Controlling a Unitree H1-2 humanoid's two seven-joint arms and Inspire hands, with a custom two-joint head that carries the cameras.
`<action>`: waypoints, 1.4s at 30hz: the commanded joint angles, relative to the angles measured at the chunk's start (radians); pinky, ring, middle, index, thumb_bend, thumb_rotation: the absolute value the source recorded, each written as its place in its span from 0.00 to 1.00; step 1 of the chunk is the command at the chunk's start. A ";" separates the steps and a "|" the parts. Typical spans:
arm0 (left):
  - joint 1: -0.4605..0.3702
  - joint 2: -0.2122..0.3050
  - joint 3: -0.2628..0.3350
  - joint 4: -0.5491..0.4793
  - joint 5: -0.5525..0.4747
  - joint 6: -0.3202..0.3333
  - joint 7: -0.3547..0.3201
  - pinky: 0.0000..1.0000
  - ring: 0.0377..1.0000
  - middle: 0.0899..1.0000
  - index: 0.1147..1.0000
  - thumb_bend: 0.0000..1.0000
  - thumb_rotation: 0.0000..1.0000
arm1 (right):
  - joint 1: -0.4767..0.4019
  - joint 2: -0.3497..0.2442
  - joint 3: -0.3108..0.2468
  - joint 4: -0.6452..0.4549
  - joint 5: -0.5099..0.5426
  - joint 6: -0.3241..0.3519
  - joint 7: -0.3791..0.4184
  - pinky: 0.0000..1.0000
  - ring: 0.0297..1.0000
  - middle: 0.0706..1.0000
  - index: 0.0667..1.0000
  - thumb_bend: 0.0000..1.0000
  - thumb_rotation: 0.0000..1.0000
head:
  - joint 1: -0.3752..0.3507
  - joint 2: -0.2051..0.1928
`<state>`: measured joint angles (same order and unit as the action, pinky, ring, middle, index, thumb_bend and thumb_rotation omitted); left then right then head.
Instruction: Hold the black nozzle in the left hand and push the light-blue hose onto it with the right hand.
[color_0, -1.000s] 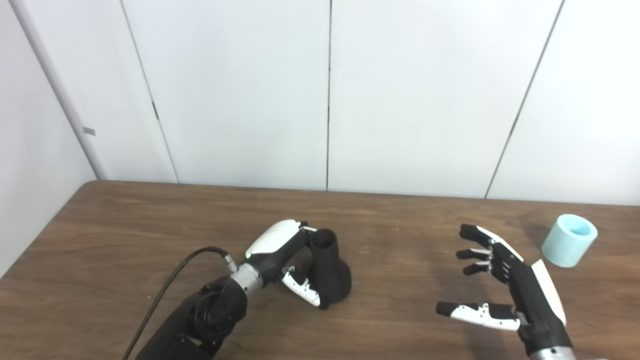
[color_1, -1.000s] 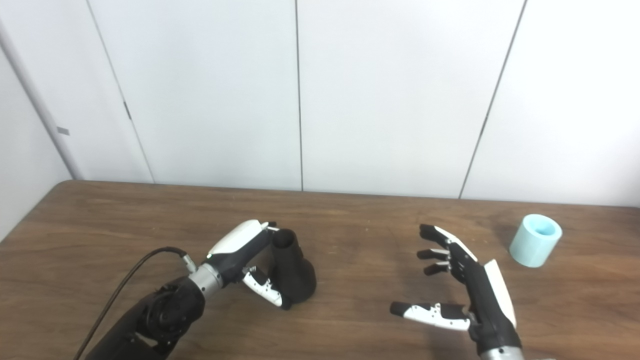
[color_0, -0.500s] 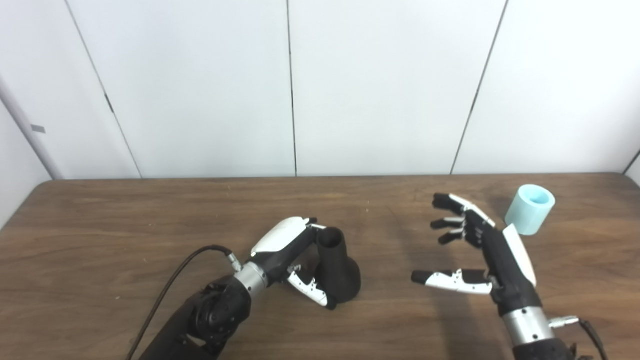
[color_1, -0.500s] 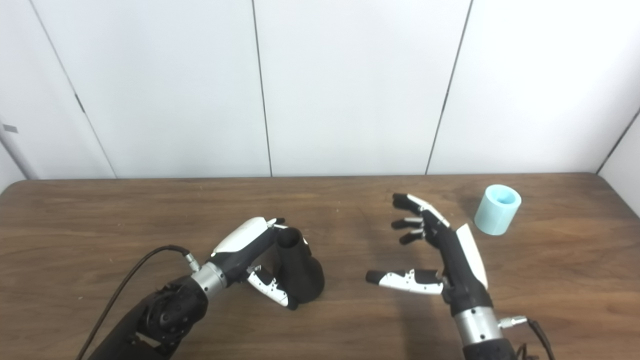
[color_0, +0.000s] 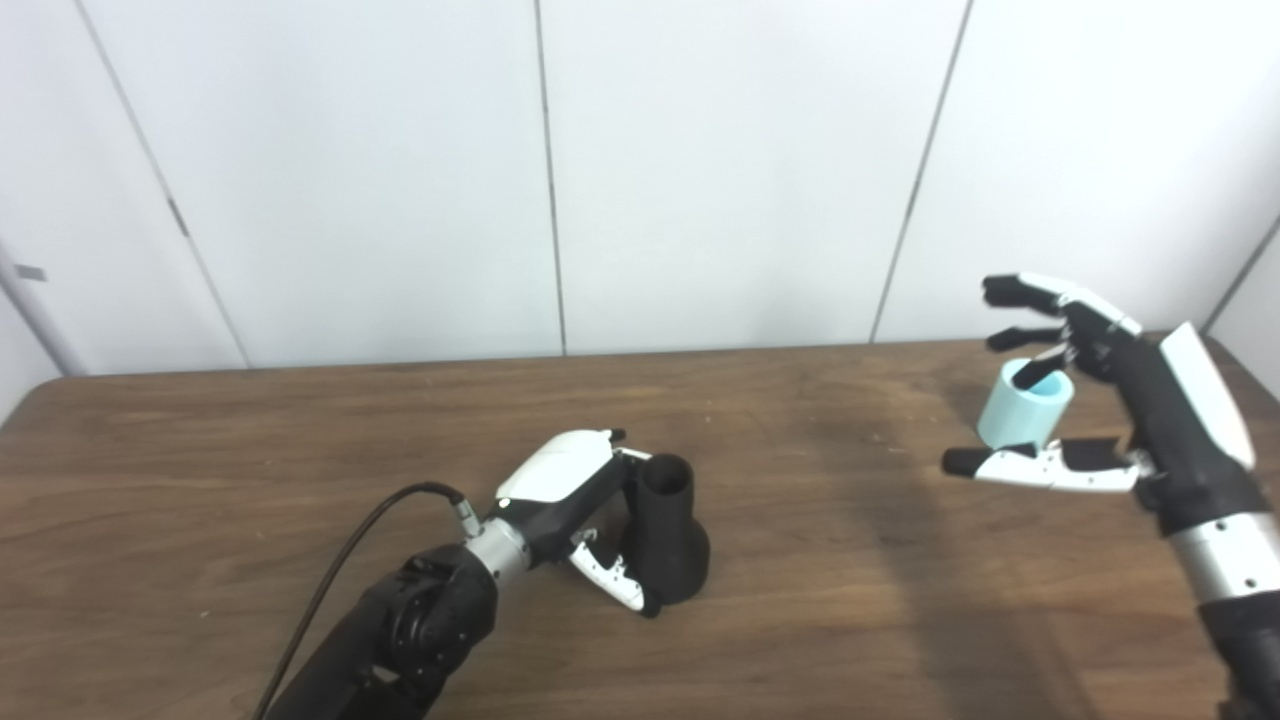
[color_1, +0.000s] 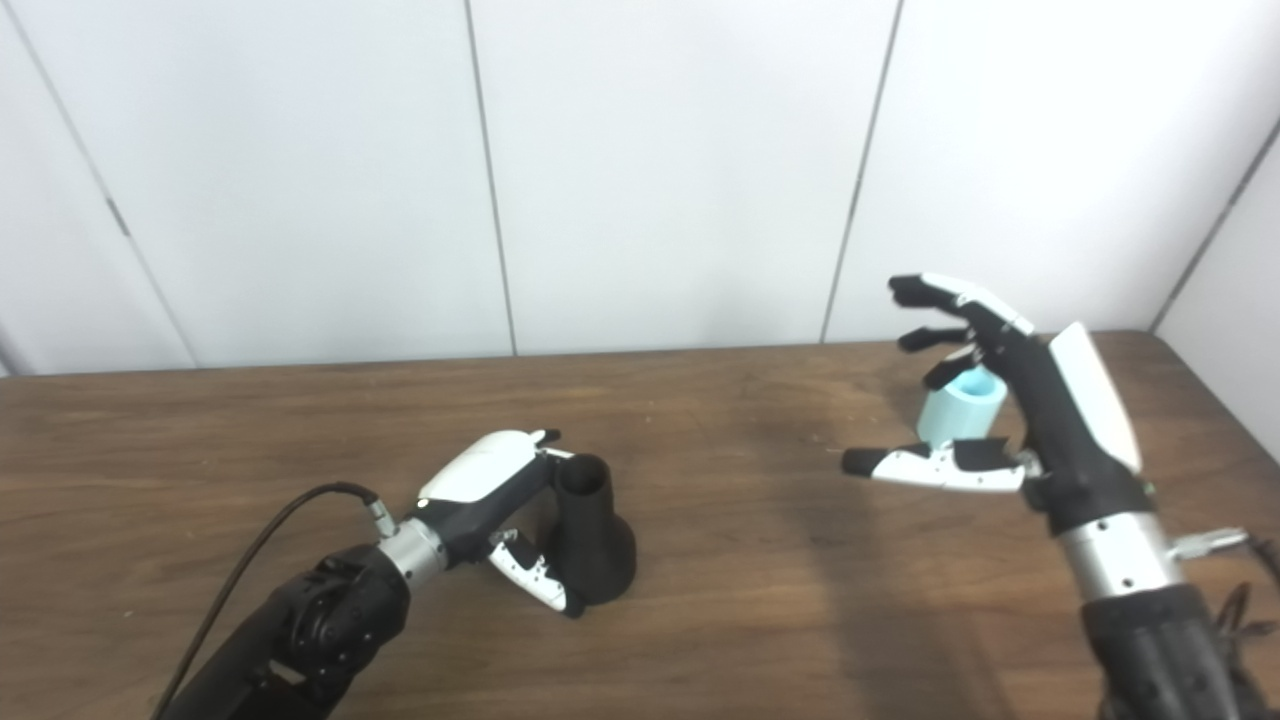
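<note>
Nozzle (color_0: 668, 535), the black one, is standing upright on the wooden table (color_0: 250, 480), wide base down, open neck up, roughly mid-table twd the near edge. Left hand (color_1: 487, 500) is wrapping it: fingers going round the neck's far side, thumb (color_0: 610, 582) pressing low at the base, so it's closed on the nozzle, same grip as 1 s ago. Its black cable (color_0: 335, 580) is trailing back along the arm.

Right hand (color_0: 1120, 410) is doing most of the moving. A sec ago it was hanging low over the near-right table, well apart from the hose; half a sec ago it was closer, just left of it. Now it's raised and reaching over the light-blue hose (color_1: 958, 412), which is sitting upright near the table's far right corner, w/ its hollow top facing up. Fingers (color_1: 945, 300) are splayed above and behind the piece, thumb (color_1: 925, 466) stretching out in front of its lower part. Hand's wide apart, gripping nothing; can't tell if a fingertip is touching the rim.

Whole view is also swinging right vs. earlier: the right-hand wall corner is coming into sight, so that's the head turning; the hose isn't shifting on the table.
</note>
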<state>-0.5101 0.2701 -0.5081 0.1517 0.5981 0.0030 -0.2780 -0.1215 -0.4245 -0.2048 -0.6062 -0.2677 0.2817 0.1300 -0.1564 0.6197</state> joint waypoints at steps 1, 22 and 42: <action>0.021 0.013 -0.036 0.019 0.045 0.027 -0.059 1.00 0.60 0.41 0.43 0.53 0.00 | -0.039 -0.036 -0.019 -0.032 0.008 0.009 0.011 0.49 0.65 0.77 0.76 0.74 0.18 | -0.026 -0.003; 0.066 0.094 0.025 0.128 -0.019 -0.149 0.018 1.00 0.59 0.42 0.43 0.53 0.00 | -0.519 -0.216 0.109 0.398 -0.545 0.188 0.562 0.69 0.86 0.90 0.84 0.90 0.14 | -0.374 -0.142; 0.071 0.120 0.023 0.174 -0.039 -0.245 0.032 1.00 0.58 0.43 0.42 0.53 0.00 | -0.591 -0.261 0.295 0.725 -0.532 0.185 0.435 0.69 0.88 0.92 0.84 0.92 0.14 | -0.396 -0.161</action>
<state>-0.4849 0.3330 -0.4634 0.2703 0.5047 -0.2575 -0.1959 -0.6556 -0.6512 0.0990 0.1262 -0.7994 0.4648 0.5994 -0.5538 0.4587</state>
